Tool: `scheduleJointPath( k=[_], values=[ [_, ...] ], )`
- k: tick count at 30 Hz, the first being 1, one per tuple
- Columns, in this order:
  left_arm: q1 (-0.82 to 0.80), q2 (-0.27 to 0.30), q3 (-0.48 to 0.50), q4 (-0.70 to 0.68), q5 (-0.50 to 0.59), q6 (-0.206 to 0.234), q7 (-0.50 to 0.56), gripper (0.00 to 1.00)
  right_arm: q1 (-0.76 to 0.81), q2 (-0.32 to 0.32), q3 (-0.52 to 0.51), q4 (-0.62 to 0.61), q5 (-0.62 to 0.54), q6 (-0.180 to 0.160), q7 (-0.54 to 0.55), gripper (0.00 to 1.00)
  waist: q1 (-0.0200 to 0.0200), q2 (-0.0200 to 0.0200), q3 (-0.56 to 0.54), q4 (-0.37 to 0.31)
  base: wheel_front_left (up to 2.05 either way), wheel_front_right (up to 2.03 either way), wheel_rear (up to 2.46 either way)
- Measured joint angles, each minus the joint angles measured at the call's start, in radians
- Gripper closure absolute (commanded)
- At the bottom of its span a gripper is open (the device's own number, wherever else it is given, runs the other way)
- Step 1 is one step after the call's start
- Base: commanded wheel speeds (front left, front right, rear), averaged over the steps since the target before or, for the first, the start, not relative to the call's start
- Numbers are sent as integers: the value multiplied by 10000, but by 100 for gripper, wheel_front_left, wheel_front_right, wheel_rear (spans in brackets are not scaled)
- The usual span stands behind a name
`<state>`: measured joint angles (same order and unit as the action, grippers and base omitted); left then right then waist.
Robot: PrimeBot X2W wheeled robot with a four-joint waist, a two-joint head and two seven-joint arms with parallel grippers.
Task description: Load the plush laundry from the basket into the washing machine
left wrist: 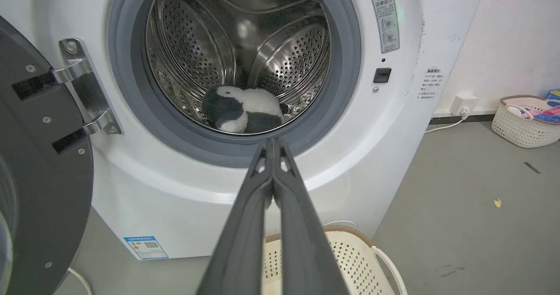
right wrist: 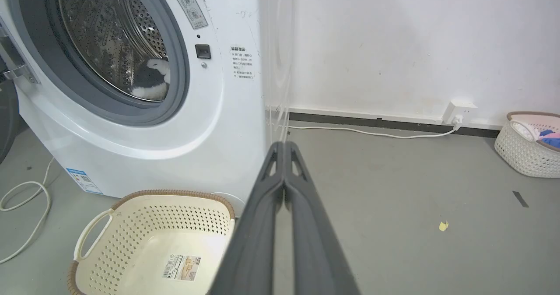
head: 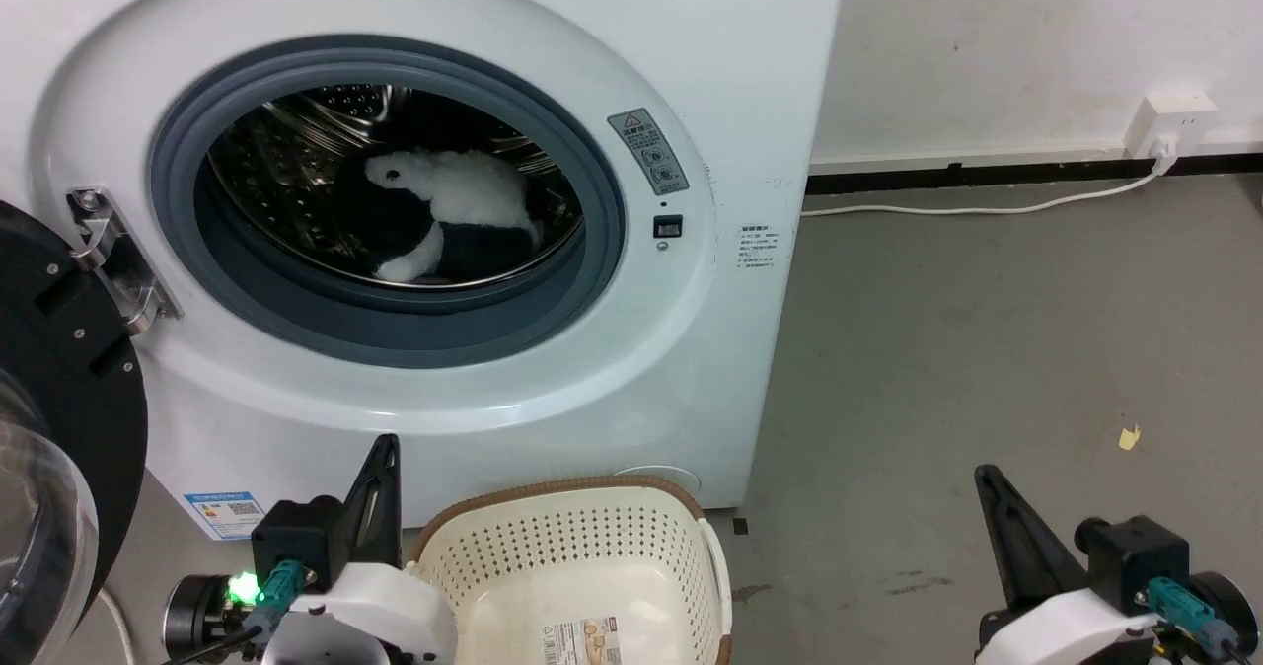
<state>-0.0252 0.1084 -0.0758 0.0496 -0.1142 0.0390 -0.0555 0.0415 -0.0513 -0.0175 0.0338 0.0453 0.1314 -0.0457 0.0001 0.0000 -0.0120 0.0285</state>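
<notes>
plush laundry (head: 464, 191) inside washing machine (head: 720, 83) | basket (head: 572, 547) on floor (head: 987, 349)

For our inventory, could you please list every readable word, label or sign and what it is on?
No words are legible.
Grey sticker, washing machine front: red warning triangle; text too small.
Printed notice: blurred.
Blue label: QR code; text blurred.
Sticker in basket: unreadable.

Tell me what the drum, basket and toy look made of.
Drum: shiny metal, likely stainless steel; it mirrors light and is punched with holes. Basket: cream plastic, matte, with moulded perforations; its brown rim looks woven, perhaps moulded too. Toy: soft plush fabric, fuzzy black and white pile.
</notes>
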Motion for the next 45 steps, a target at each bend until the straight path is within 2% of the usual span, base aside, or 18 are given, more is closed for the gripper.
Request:
scheduleJointPath(
  k=[27,45],
  values=[
    [62,-571,681,-435,1058,-336,546,100,-296,0,159,-282,-378,2,443,100,-2,0,121,-286,0,0,0],
    [71,-585,750,-451,1118,-337,552,100,-296,0,176,-295,-378,2,445,100,-1,0,120,-286,0,0,0]
  ],
)
